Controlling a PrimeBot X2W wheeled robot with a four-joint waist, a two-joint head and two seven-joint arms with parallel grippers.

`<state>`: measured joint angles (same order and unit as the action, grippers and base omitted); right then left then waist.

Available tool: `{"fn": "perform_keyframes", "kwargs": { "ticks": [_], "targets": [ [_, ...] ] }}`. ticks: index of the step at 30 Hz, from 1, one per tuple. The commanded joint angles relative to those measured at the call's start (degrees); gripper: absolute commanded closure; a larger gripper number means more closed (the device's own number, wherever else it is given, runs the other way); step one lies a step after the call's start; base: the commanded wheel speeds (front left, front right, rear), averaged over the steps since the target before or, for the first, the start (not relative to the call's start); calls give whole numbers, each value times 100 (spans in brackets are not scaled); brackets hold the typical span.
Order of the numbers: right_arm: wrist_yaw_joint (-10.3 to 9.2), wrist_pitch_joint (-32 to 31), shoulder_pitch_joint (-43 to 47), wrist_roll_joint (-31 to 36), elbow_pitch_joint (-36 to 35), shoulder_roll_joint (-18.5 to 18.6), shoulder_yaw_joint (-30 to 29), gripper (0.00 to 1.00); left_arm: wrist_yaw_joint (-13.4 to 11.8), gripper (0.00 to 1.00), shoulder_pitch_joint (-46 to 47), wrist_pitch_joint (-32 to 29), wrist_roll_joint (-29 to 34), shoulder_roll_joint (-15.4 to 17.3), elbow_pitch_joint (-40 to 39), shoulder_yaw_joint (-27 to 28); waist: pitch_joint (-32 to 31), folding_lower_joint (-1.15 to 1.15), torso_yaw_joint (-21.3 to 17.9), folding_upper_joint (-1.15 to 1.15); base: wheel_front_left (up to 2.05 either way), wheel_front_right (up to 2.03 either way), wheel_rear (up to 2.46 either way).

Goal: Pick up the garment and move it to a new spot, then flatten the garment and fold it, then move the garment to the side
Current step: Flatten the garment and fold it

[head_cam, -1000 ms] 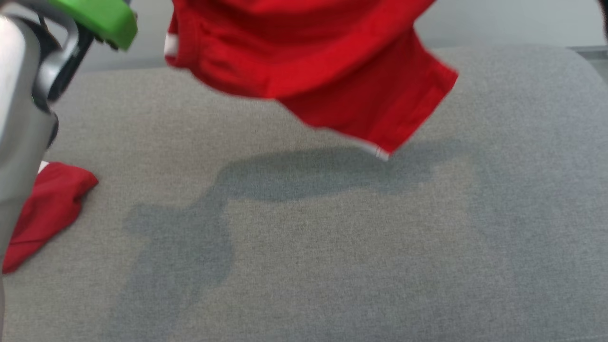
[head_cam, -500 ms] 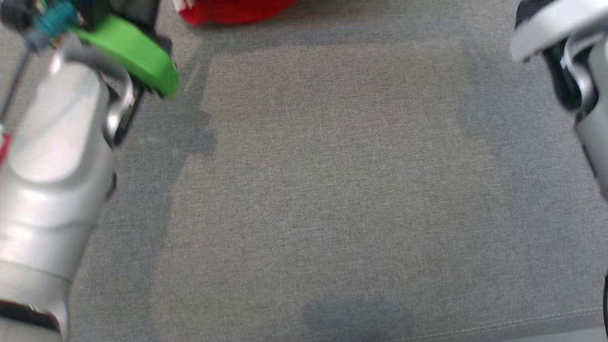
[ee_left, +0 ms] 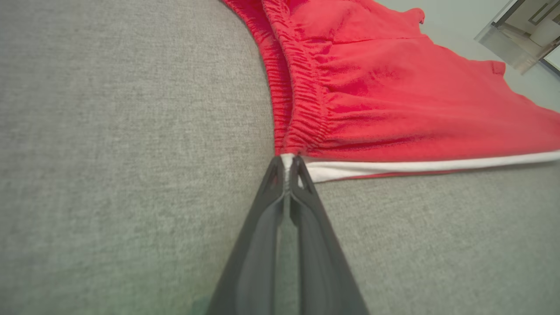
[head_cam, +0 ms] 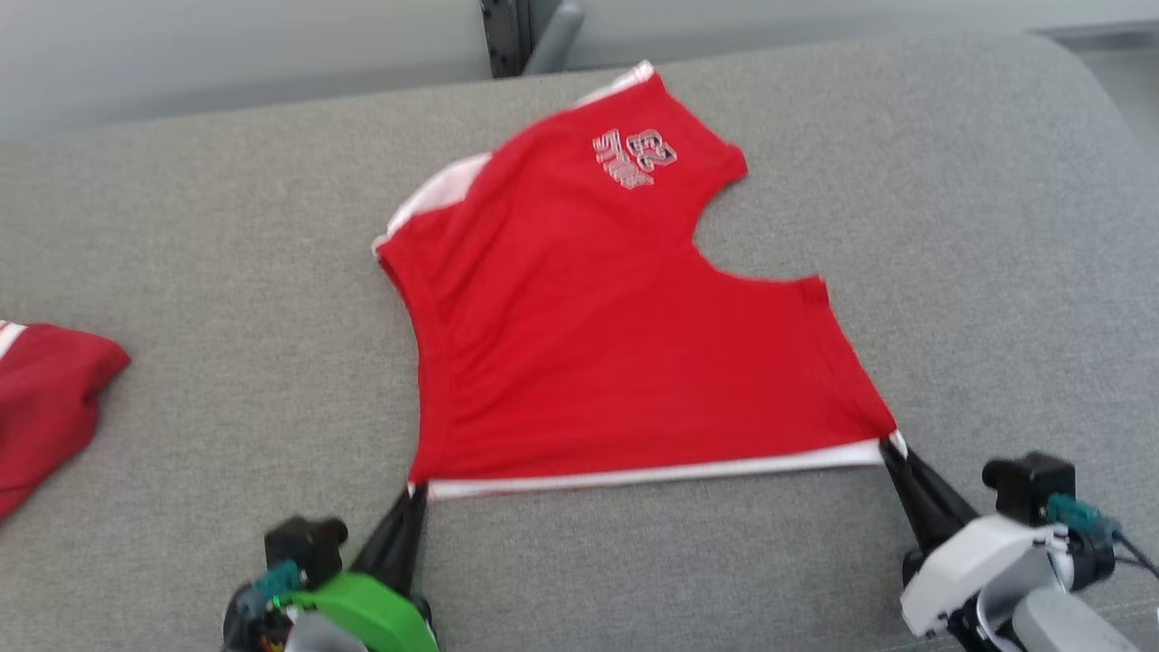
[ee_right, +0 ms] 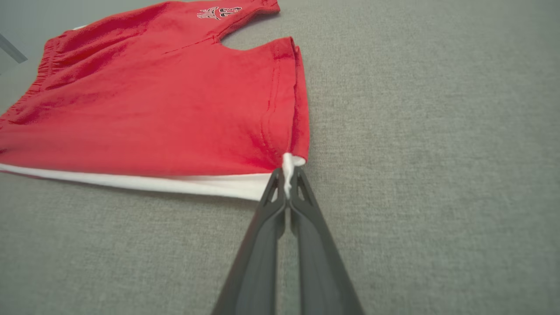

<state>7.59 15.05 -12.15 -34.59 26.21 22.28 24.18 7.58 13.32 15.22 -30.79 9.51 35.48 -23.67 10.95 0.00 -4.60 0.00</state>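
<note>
Firmly — both jaws clamp the red garment [head_cam: 598, 344] by its white-edged corners.

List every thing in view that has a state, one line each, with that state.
red shorts: spread out on the grey cushion, mostly flat, logo side up, white-trimmed edge nearest the robot.
left gripper: shut on the shorts' near left corner.
right gripper: shut on the shorts' near right corner.
second red garment: crumpled at the cushion's left side, untouched.
</note>
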Motion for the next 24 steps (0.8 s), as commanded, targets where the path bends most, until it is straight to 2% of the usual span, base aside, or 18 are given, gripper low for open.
{"fn": "perform_keyframes", "kwargs": {
  "ticks": [1, 7, 12, 17, 24],
  "targets": [
    [-20, 17, 317, 46, -37, 21, -122, 100, -21, 100, -472, -15, 162, 45, -14, -2, -1030, 0, 199, 0, 0, 0, 0],
    [-17, 17, 1379, 120, -494, 18, -457, 100, -21, 100, -1458, -8, 392, 16, -676, 125, -1312, 0, 406, 0, 0, 0, 0],
    [-20, 17, 1485, 212, -962, 98, -761, 100, -21, 100, -1730, -7, 485, 12, -1277, 253, -1188, 0, 538, 0, 0, 0, 0],
    [-16, 17, 586, 349, -977, 282, -689, 100, -20, 100, -996, -8, 487, -26, -1641, 96, -584, 0, 854, 0, 0, 0, 0],
    [-13, -343, -1503, 571, -259, 475, -300, 100, -20, 100, 435, -8, 436, -342, -1255, 46, 499, 0, 1350, 0, 0, 0, 0]
  ]
}}
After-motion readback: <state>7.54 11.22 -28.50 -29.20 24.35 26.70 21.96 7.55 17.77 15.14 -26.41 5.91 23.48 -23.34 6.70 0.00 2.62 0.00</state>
